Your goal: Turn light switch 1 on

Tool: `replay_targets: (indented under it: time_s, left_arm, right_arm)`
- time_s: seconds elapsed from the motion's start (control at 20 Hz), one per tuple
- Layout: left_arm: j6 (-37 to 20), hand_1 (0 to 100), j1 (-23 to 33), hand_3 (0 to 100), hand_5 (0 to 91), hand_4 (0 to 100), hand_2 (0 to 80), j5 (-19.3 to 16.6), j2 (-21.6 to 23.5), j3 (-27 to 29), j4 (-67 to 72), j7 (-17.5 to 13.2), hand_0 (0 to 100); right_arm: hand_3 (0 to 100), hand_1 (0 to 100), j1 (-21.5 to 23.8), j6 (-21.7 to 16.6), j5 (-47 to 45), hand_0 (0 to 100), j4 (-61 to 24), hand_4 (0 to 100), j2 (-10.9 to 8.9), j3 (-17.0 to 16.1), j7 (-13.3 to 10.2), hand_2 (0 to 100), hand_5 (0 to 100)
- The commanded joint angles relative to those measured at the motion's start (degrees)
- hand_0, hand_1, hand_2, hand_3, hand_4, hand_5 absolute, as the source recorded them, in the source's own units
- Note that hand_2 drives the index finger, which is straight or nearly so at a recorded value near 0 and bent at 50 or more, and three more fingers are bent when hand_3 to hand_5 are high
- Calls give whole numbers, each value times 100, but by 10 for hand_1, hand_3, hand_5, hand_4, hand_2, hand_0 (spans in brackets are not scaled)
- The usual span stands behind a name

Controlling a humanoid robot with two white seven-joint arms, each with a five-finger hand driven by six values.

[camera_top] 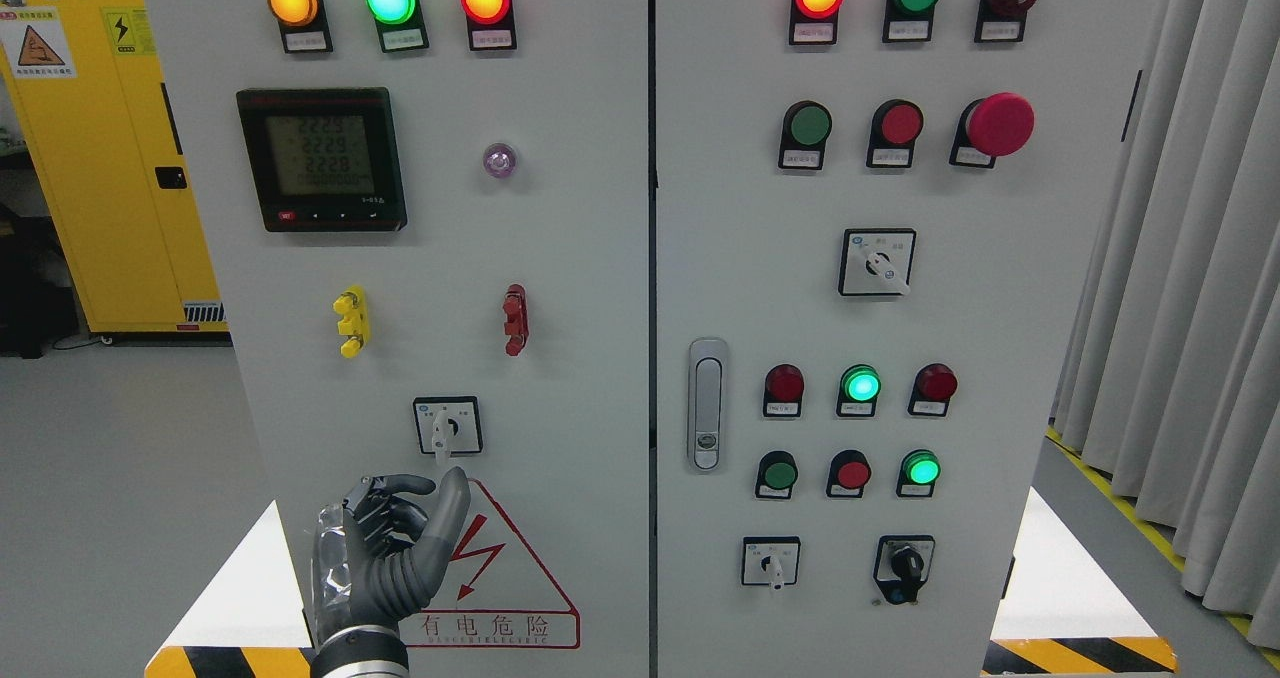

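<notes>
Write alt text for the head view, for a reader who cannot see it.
The robot's left hand is raised, fingers partly curled and holding nothing, just below a small rotary switch on the left door of a grey electrical control cabinet. Both doors carry lit indicator lamps, push buttons and selector switches.

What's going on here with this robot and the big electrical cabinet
The robot's left hand is raised in front of the grey control cabinet, just below the small rotary switch on the left door. Its fingers are loosely curled and hold nothing; the thumb tip sits just under the switch handle, not gripping it. The right hand is out of view.
</notes>
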Motion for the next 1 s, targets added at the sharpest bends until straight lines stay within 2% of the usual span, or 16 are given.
replay_targets:
  time_s: [0.0,0.95]
  left_arm:
    - [2,693,-59,878,759,834,559,-3,-23,28,34,28,196]
    - [46,671,-357,878,759,833,559,-3,-41,10,316,28,197]
  right_arm:
    - [0,500,0,2,0,0,0,0,0,0,5,40,0]
    - [0,500,0,2,0,0,0,0,0,0,6,40,0]
